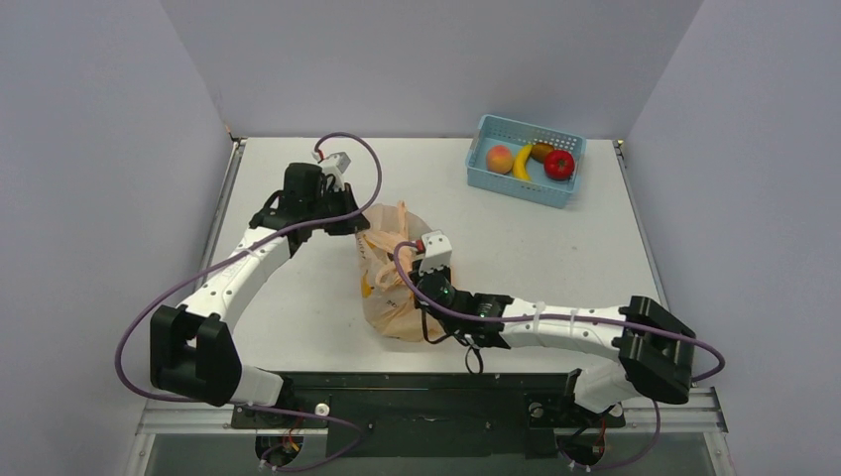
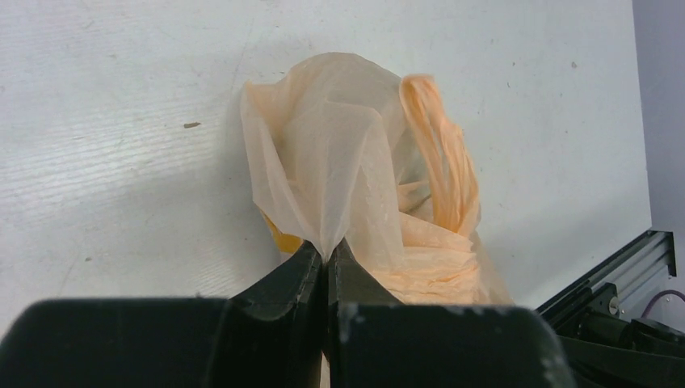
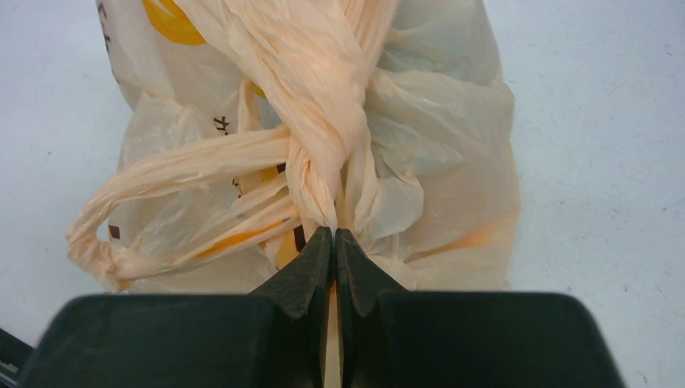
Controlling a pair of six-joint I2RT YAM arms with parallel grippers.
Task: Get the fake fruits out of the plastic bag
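Observation:
The pale-orange plastic bag (image 1: 392, 288) lies crumpled mid-table. My left gripper (image 1: 359, 226) is shut on a fold of its thin film at the far left side; in the left wrist view the film (image 2: 339, 153) rises straight from the closed tips (image 2: 327, 252). My right gripper (image 1: 424, 283) is shut on the bag's twisted handle (image 3: 323, 162) at the near right side, tips closed (image 3: 333, 233). Yellow patches (image 3: 170, 20) show through the bag; whether they are fruit or print I cannot tell. A yellow banana (image 1: 523, 162) lies in the basket. Melon and plum are hidden.
A light-blue basket (image 1: 521, 191) stands at the back right, holding a peach-coloured fruit (image 1: 500, 159), a shiny red fruit (image 1: 559, 165) and a small brownish fruit (image 1: 541, 151) beside the banana. A loose handle loop (image 3: 105, 234) hangs left of my right gripper. Walls enclose three sides.

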